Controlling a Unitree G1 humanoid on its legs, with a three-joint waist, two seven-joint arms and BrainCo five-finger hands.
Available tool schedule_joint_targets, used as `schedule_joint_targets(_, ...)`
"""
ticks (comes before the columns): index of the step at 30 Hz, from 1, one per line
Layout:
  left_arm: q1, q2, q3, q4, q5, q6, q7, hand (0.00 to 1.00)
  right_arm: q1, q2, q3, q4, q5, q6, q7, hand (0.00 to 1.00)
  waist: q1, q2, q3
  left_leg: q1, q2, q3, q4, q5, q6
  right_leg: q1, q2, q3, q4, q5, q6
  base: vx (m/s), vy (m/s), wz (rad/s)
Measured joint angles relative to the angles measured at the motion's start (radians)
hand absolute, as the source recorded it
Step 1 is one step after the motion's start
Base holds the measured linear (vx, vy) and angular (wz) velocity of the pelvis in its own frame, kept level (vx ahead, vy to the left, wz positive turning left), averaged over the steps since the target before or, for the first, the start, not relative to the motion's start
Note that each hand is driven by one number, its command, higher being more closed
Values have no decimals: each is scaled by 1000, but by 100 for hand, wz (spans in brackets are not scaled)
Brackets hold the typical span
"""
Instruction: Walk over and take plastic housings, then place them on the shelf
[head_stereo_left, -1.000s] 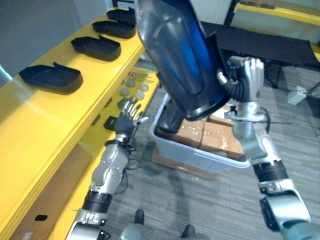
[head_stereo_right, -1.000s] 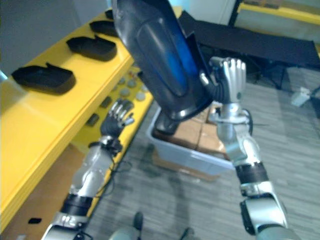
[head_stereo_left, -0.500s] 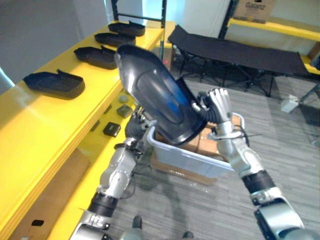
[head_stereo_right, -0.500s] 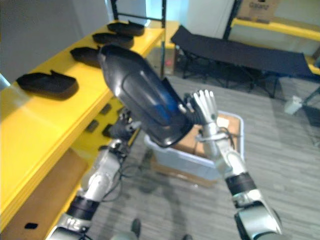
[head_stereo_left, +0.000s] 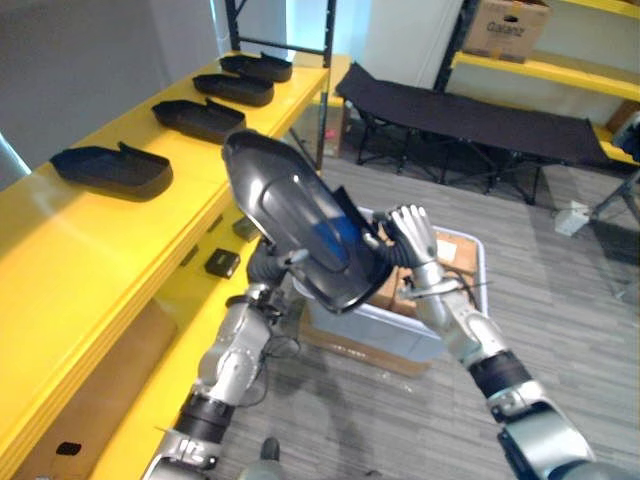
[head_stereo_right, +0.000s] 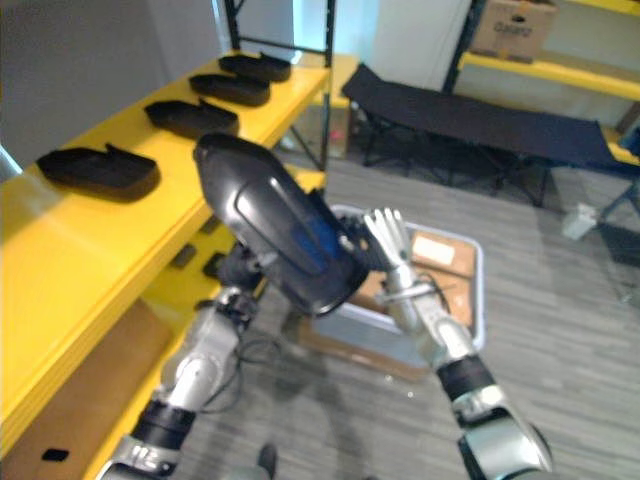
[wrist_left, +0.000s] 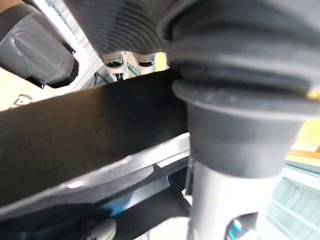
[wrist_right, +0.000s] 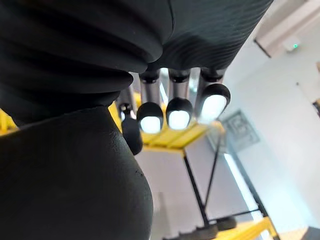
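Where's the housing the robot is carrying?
In the left eye view's centre, the housing sits between left hand and right hand, above the grey bin, right of the yellow shelf.

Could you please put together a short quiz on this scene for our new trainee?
1. True or false: four dark housings lie on the yellow shelf.
2. The right hand meets the held housing with its fingers: A straight, B curled round it, C tucked inside it.
3. Fill in: the grey bin behind holds cardboard ____.
Key: 1 true; 2 B; 3 boxes.
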Motion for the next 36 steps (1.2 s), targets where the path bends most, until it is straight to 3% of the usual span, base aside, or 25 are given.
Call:
schedule_joint_targets(16,26,6,19,32,109,-7,44,100,15,32,70,-47,58,-18,-58,100,-1,1,-2,5,1,2,4,0,0,1,2,13,-5,6,-1,-2,-1,0)
schedule_joint_targets(22,26,5,21,30,52,-87,44,100,16,59,88,-88,101,-18,-61,100,-2,8,-7,6,0,5,4,-1,0,-1,2,15,-6,6,-2,0,0,0)
schedule_joint_targets(29,39,-17,61,-12,26,-116,44,100,24,81,129,-126,116,-26,-84,100,-4,37,-25,7,-6,24,4,-1,1,-10,-6,17,-2,6,-1,-1,2,-4)
schedule_joint_targets(30,40,-23,65,-17,26,-118,45,100,27,81,132,-132,116,-32,-84,0,-4,37,-25,6,-7,26,4,-1,1,-12,-7,18,0,5,-2,-17,0,-7)
schedule_joint_targets(36,40,-37,71,-41,21,-122,44,100,58,101,165,-153,164,-79,-86,0,-20,37,-25,6,-13,25,3,-1,1,-18,-13,18,11,-3,-9,0,0,0)
